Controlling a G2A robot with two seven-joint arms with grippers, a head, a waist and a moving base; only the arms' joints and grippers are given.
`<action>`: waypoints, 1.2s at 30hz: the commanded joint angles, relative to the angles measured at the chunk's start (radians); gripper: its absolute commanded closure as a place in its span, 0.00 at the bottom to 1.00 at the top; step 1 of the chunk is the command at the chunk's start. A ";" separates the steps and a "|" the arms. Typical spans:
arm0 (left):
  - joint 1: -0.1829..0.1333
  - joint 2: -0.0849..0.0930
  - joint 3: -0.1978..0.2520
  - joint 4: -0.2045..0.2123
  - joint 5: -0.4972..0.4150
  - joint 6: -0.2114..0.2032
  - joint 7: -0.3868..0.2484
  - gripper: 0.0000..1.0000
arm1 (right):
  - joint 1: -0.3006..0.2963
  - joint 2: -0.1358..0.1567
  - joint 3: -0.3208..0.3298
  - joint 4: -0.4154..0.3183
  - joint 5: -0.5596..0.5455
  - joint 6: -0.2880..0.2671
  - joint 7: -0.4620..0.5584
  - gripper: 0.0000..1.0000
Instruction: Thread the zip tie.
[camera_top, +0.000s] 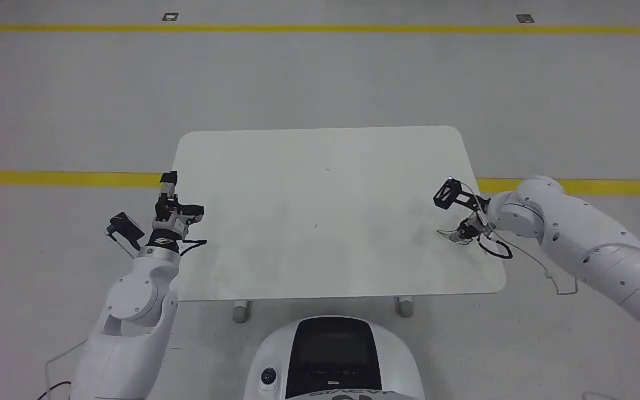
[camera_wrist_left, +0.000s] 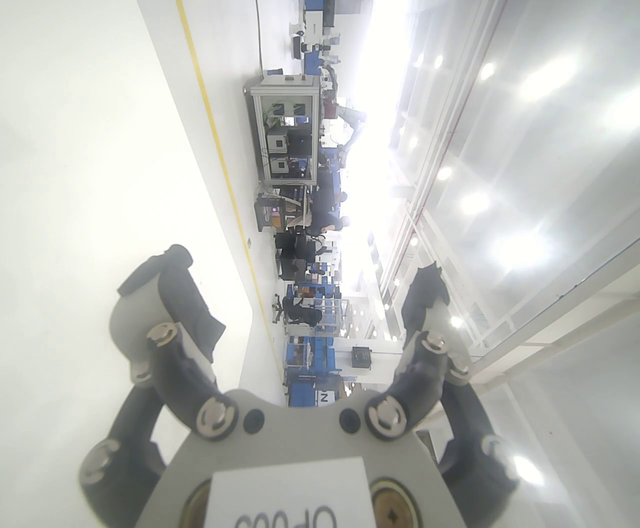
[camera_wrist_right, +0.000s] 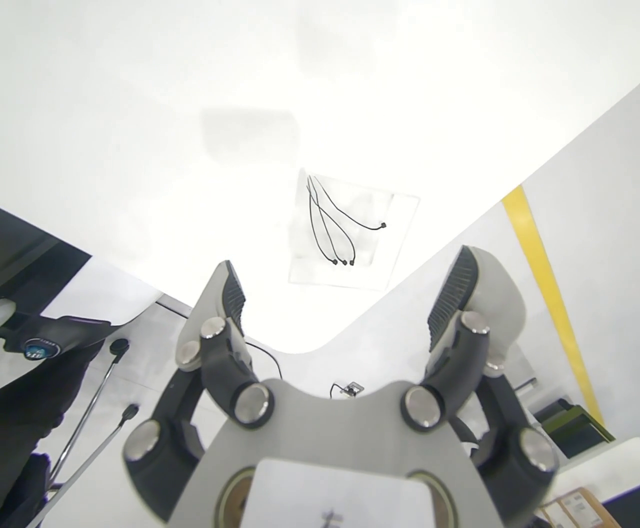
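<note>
The right pincer (camera_wrist_right: 350, 287) hangs open at the worktop (camera_wrist_right: 150, 125) edge, black zip ties (camera_wrist_right: 330, 225) lying on a clear sheet (camera_wrist_right: 395, 240) just ahead; the left pincer (camera_wrist_left: 305, 280) gapes empty. Singling out one tie's head looks wise.

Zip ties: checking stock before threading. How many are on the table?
4, all on the clear sheet near the table edge: three zip ties with heads bunched together, a fourth curving off apart. Tails overlap, so another could hide.

Harsh ceiling lights (camera_wrist_left: 474, 201) flare overhead — glare bleaches the white table (camera_wrist_right: 150, 100), shadows faint.
</note>
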 joint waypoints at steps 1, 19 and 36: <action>0.000 0.000 0.000 0.000 0.000 0.000 0.000 0.00 | 0.000 -0.002 0.002 0.007 -0.001 0.000 -0.001 0.81; 0.000 0.000 0.000 0.000 0.000 0.000 0.000 0.00 | 0.007 -0.063 -0.048 0.108 -0.039 0.000 -0.043 0.88; 0.000 0.000 0.000 0.000 0.000 0.000 0.000 0.00 | 0.046 -0.172 -0.170 0.240 0.006 0.000 -0.057 0.88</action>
